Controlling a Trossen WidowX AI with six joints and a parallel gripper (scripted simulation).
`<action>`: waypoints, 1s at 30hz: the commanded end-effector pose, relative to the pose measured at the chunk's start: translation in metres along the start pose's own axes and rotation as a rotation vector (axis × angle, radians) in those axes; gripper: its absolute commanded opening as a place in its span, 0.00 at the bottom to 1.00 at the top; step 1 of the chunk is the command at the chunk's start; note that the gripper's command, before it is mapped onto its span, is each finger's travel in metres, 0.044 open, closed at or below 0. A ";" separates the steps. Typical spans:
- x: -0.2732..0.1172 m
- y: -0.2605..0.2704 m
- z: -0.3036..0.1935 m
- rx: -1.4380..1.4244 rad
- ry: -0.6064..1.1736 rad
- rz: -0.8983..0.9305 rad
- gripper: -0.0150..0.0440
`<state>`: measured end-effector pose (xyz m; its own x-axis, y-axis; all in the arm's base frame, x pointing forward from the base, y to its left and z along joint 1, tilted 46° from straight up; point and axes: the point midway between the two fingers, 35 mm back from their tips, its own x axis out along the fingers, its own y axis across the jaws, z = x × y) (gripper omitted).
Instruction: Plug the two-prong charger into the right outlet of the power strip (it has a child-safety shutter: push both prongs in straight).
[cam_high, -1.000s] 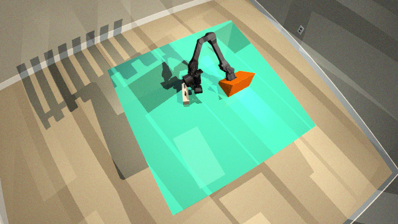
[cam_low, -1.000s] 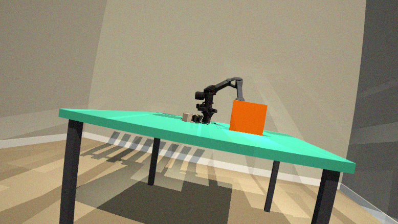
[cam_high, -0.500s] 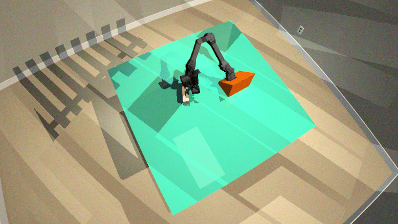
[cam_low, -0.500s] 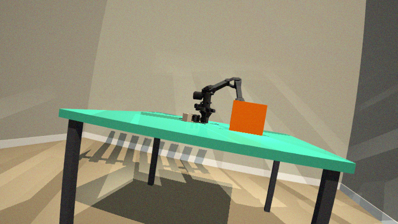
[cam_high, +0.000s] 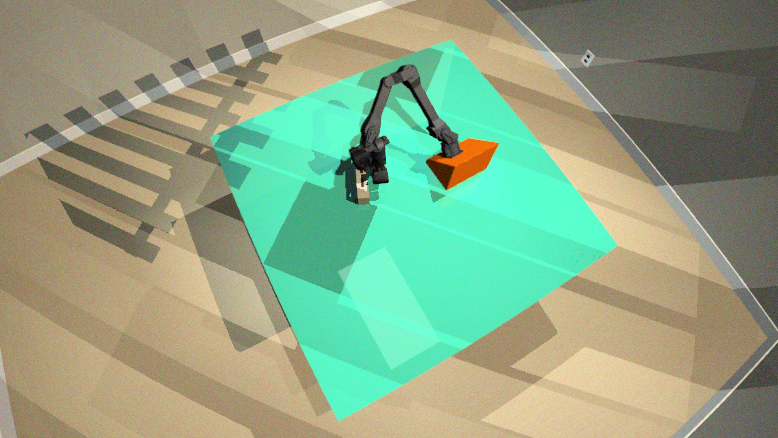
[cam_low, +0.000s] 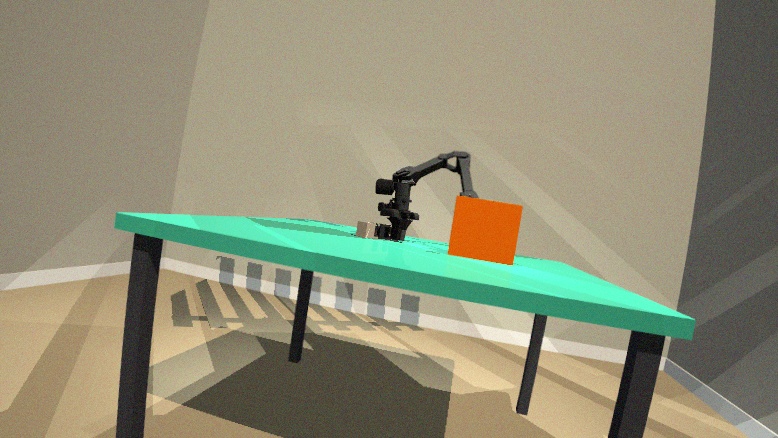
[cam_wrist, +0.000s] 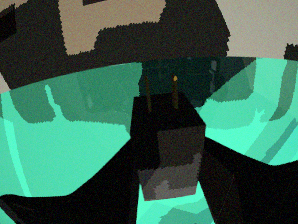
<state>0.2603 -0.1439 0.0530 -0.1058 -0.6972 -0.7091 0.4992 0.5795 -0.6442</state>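
Observation:
My gripper (cam_wrist: 162, 140) is shut on the dark, block-shaped charger (cam_wrist: 180, 145). In the wrist view the two thin, brass-coloured prongs of the charger stick out away from me, free of any outlet. The small beige power strip (cam_high: 363, 199) (cam_low: 363, 229) lies on the table beside the lower end of the arm. In the top view the arm's dark parts and shadow cover the strip's upper end, so I cannot make out the right outlet clearly. I cannot identify the strip in the wrist view. The top and exterior views are too small to show the charger.
The green table (cam_high: 489, 233) (cam_low: 304, 247) carries an orange block (cam_high: 470, 168) (cam_low: 484, 231) near the other end of the arm (cam_high: 405, 75) (cam_low: 460, 156). Patches of light and shadow cross the table. In the wrist view the table edge curves across the upper part.

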 end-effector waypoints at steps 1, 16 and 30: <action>-0.001 0.000 0.001 -0.005 0.000 0.002 0.25; -0.001 0.001 0.004 -0.005 0.000 0.002 0.25; -0.001 0.001 0.007 -0.005 -0.001 0.002 0.25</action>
<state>0.2650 -0.1453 0.0549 -0.1059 -0.6971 -0.7091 0.4992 0.5794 -0.6442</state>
